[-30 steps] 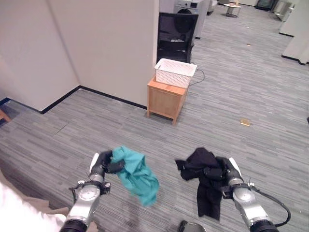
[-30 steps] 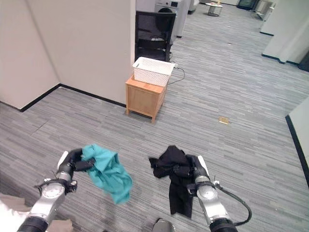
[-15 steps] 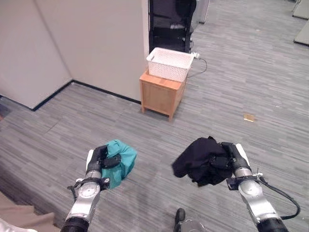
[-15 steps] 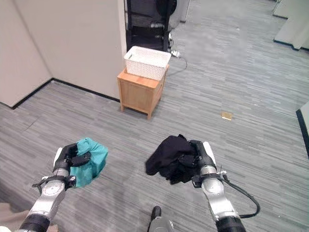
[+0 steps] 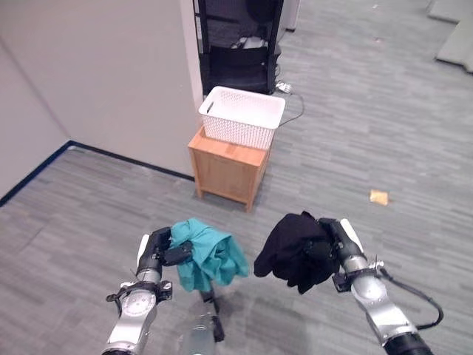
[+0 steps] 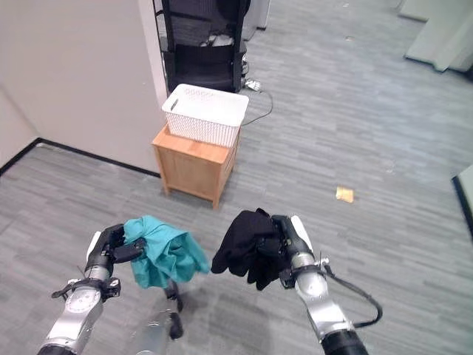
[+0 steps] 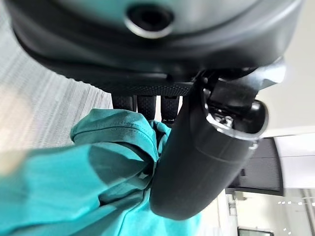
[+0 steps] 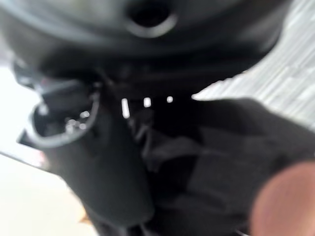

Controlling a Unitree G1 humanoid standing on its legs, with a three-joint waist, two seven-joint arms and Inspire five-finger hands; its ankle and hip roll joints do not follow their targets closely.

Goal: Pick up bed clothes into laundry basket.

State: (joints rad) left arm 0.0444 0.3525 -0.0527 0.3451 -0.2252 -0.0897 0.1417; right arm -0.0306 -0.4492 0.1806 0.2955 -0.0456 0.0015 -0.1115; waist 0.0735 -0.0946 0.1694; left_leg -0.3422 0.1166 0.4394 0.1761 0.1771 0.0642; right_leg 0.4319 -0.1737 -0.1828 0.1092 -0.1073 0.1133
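1. grey striped floor [image 5: 384, 133] runs ahead to a white laundry basket [image 5: 242, 116] on a wooden cabinet [image 5: 225, 166].
2. left hand [image 5: 157, 251] clutches the teal garment [image 5: 209, 254]; right hand [image 5: 331, 248] clutches the black garment [image 5: 292, 248].
3. both look soft, light and droopy; bunched grips suit them.

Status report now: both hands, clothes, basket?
Left hand shut on teal cloth. Right hand shut on black cloth. Basket ahead on wooden cabinet.

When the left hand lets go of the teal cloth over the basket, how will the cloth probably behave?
Probably floppy: the teal cloth hangs in loose folds from the left hand. It looks light, so it may drape over the basket rim rather than drop straight in. It seems unlikely to roll or break.
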